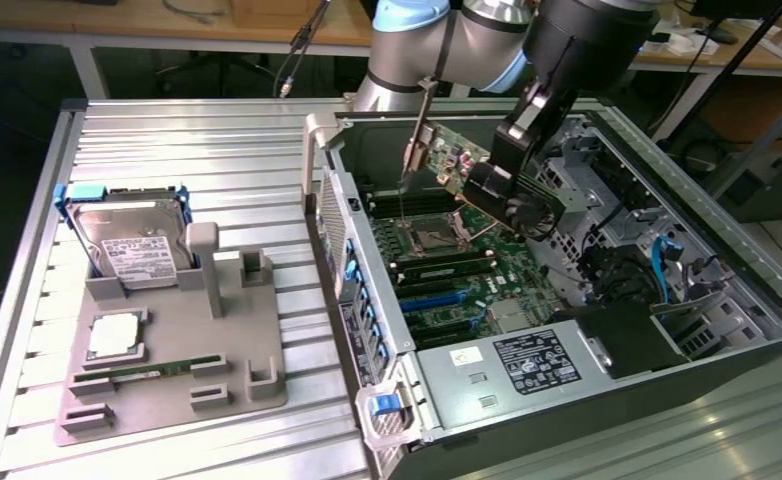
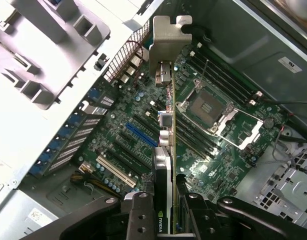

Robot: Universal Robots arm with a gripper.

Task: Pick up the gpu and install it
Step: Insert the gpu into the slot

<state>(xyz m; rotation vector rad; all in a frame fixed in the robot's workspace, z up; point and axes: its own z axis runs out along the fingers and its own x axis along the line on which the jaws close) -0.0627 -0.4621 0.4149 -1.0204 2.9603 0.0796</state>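
Observation:
The gpu (image 1: 453,152) is a green card with a silver end bracket (image 1: 418,140), hanging tilted above the motherboard (image 1: 431,265) inside the open computer case (image 1: 711,300). My gripper (image 1: 514,190) is shut on the card's rear part. In the wrist view the gpu (image 2: 163,165) runs edge-on away from my gripper (image 2: 166,222), with its bracket (image 2: 167,42) at the far end. The black fingers (image 2: 139,215) press both sides of the card. It hovers over the expansion slots, among them a blue slot (image 2: 141,135), without touching the board.
A grey parts holder (image 1: 218,340) stands at the exterior view's left, with a hard drive (image 1: 131,250), a silver chip (image 1: 114,335) and a RAM stick (image 1: 151,372). Inside the case lie the processor socket (image 2: 211,107), the power supply (image 1: 525,360) and cables (image 1: 665,265).

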